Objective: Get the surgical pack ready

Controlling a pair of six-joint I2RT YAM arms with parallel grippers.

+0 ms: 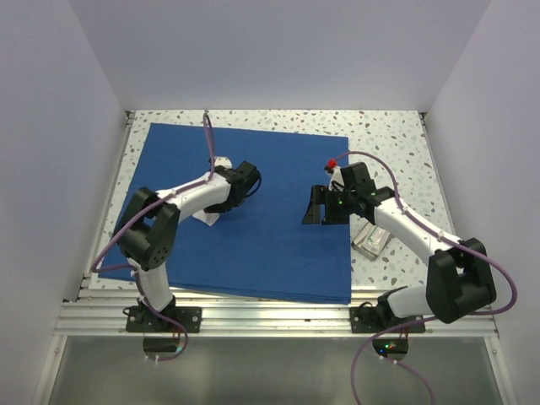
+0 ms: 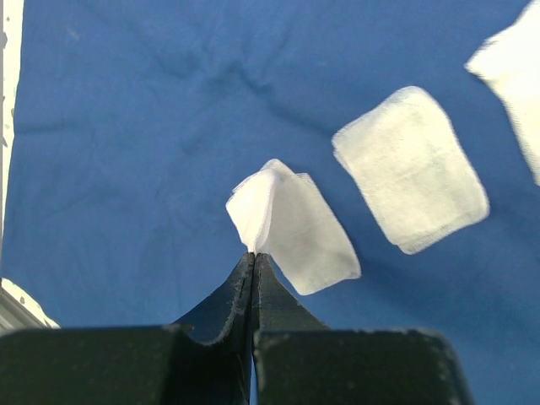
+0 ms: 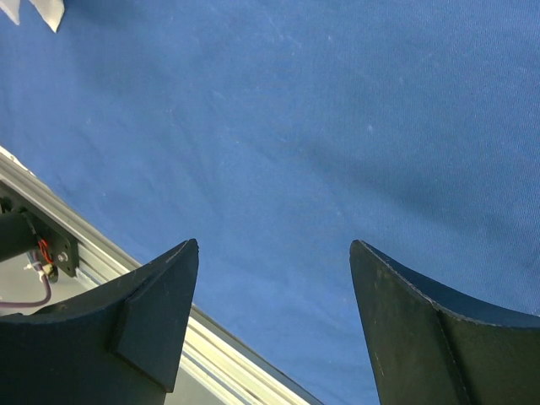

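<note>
Drape (image 1: pixel 253 245) spread on desk (image 1: pixel 396 135). I have left fingers (image 2: pixel 228 291) pinching one gauze square (image 2: pixel 295 228), right fingers (image 3: pixel 160 295) wide, empty. Tray (image 1: pixel 371 240) off-drape; most packing remains, I reckon.

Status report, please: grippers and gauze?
Left gripper shut on gauze square, over blue drape. Right gripper open, empty. Second gauze square lies nearby, not blocking.

drape (image 2: pixel 126 126): matt blue cloth, creased | gauze (image 2: pixel 411 180): white, soft, fuzzy
</note>
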